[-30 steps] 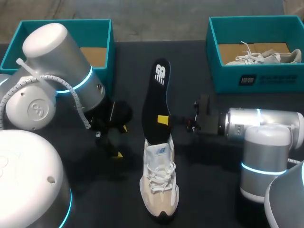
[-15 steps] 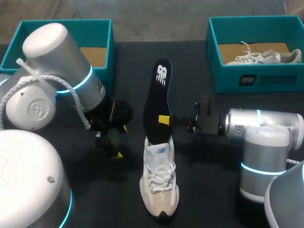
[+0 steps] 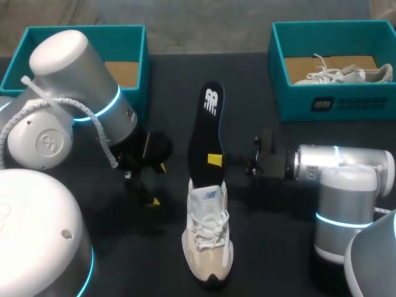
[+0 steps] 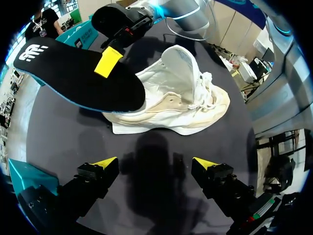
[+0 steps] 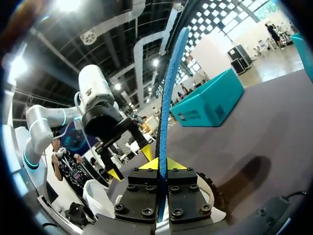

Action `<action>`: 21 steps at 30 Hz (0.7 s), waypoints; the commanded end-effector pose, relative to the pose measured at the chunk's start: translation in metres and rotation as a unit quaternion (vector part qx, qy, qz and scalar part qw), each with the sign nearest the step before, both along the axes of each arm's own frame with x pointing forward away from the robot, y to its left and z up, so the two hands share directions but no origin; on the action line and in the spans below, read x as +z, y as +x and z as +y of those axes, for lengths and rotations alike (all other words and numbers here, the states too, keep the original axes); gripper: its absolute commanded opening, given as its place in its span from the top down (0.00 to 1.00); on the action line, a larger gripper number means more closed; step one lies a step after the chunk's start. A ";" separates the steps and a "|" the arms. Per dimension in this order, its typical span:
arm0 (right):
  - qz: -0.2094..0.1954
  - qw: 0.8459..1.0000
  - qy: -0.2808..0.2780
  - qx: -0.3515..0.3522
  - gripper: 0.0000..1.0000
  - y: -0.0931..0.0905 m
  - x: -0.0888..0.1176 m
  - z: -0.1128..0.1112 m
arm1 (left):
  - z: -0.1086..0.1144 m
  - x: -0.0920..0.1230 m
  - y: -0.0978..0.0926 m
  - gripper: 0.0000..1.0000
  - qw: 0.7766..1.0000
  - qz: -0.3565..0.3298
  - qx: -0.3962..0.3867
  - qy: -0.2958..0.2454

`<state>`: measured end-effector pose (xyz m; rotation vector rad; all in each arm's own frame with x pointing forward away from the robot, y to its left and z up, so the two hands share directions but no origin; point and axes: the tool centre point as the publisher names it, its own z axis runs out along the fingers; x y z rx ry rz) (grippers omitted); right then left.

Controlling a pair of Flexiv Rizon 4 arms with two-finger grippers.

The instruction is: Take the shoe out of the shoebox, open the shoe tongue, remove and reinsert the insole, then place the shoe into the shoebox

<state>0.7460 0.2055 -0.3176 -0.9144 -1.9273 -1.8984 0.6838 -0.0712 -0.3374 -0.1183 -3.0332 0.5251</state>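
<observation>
A cream-and-white shoe lies on the dark table, its toe toward the near edge and its tongue lifted. A black insole with a blue underside rises from the shoe's heel opening, pointing away from me. My right gripper is shut on the insole's edge about midway along it. My left gripper hangs open to the left of the shoe, holding nothing. In the left wrist view the shoe and the insole lie ahead of those open fingers.
A teal shoebox stands at the back left, partly hidden by my left arm. Another teal shoebox at the back right holds a second pale shoe. The left arm's bulk fills the near left.
My right gripper and the insole have shifted slightly downward. The left arm and the shoe have not moved.
</observation>
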 end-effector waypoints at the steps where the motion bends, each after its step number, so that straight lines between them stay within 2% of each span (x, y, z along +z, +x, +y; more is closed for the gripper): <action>1: -0.004 1.000 0.003 0.003 1.00 -0.003 -0.003 -0.002 | -0.001 -0.001 0.000 0.00 1.000 0.000 0.000 0.000; 21: 0.025 0.999 0.022 0.018 1.00 -0.014 -0.020 0.002 | -0.001 -0.001 0.000 0.00 1.000 0.000 0.000 0.000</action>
